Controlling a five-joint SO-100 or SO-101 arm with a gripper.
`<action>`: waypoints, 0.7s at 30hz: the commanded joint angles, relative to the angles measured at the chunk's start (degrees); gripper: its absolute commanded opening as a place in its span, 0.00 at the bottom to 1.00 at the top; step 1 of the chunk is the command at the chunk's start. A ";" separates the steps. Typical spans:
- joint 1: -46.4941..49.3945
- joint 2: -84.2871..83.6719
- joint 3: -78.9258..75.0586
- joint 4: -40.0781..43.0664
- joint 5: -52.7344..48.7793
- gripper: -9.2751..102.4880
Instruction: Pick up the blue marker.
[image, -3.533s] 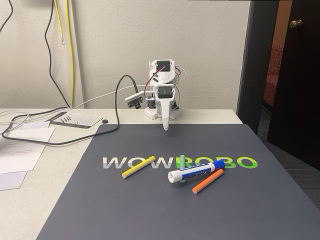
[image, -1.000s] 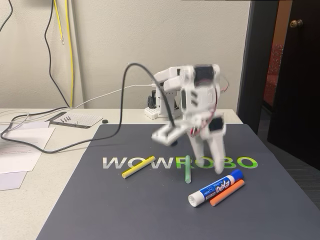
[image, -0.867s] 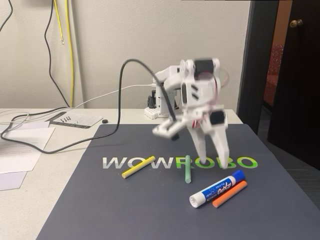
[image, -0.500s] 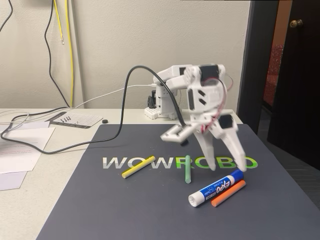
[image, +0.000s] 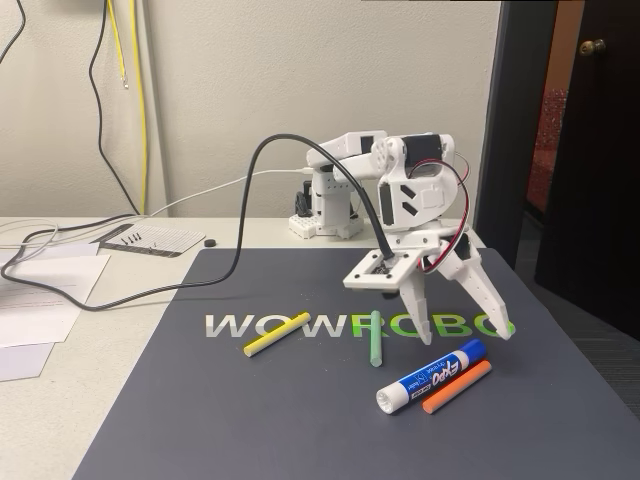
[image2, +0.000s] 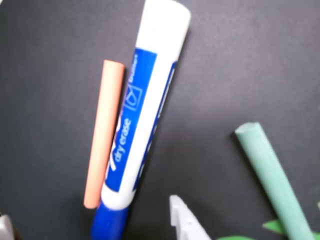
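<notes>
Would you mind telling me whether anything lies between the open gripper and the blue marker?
Nothing visible lies between the white gripper and the white-barrelled blue marker. The thin orange stick lies right against the marker's side and could be caught too.

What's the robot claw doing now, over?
Gripper open, hovering just behind the marker's cap end. Marker flat on the mat, not gripped. Orange stick lies right against it; green stick apart. Over.

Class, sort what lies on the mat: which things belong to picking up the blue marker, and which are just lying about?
Part of the job: blue marker, gripper.
Lying about: orange stick, green stick, yellow stick.
</notes>
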 joint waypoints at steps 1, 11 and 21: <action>0.88 0.97 -0.18 -1.76 -0.70 0.44; 3.60 0.26 -0.18 -3.25 0.09 0.38; 5.01 0.26 -0.35 -1.23 -3.60 0.20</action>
